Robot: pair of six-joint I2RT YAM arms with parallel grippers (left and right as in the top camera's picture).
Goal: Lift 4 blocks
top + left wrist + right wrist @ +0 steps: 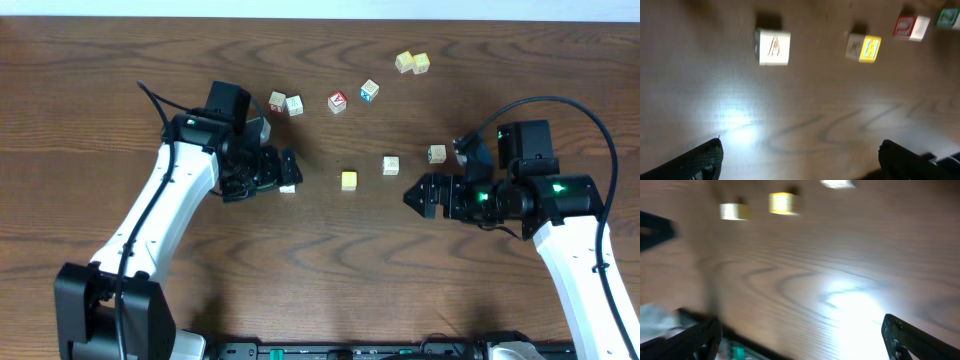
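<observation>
I see a dark brown wood table (330, 290) with wavy lines in it. A pale strip (400, 8) runs along its far edge. Light makes a bright white patch (855, 305) on the wood.

Overhead top-down; wrist cameras near table (805, 100).

Open table (340, 255) in front, blocks (348, 180) well apart — coloured cubes (337, 102) crowd behind.
</observation>
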